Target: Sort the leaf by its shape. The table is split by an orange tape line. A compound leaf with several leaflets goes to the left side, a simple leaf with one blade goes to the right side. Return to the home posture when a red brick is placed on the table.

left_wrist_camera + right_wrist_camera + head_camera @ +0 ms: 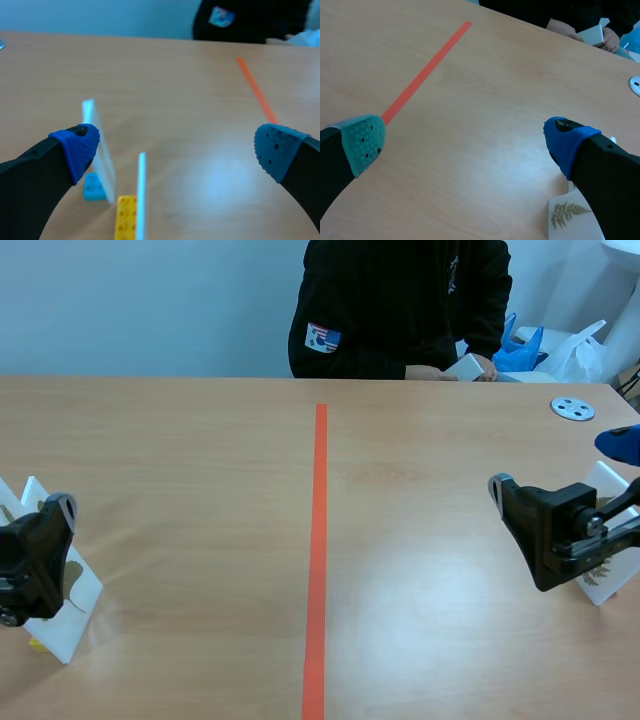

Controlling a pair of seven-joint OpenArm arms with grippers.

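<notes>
A wide wooden table [200, 490] runs from the near edge to a pale blue wall [150, 300]. At the far edge sits one person [400, 300] in a black top, holding a small white card [465, 367] in both hands. Blue and white bags [560, 345] lie heaped at the far right corner.

One orange tape line [318, 560] runs from the near edge most of the way to the far edge and splits the table in two. Between the two grippers lies a broad stretch of wood, crossed only by that tape.

The left gripper [177, 147] hangs by the near left corner, fingers wide apart and gripping nothing. The right gripper [465, 142] hangs near the right edge, well apart from the tape, fingers likewise spread around bare wood.

Two white panels [95, 145] stand on edge under the left gripper, near its left finger. One leaf card [570, 220] lies just beside the right gripper's right finger. It is on the right half, close to the right edge. On it is one leaf [567, 214], feathery with many small leaflets.

One grey disc [573, 408] rests near the far right corner. One blue brick [92, 187] sits at the foot of the left panel, and one yellow brick [125, 217] lies beside the other.
</notes>
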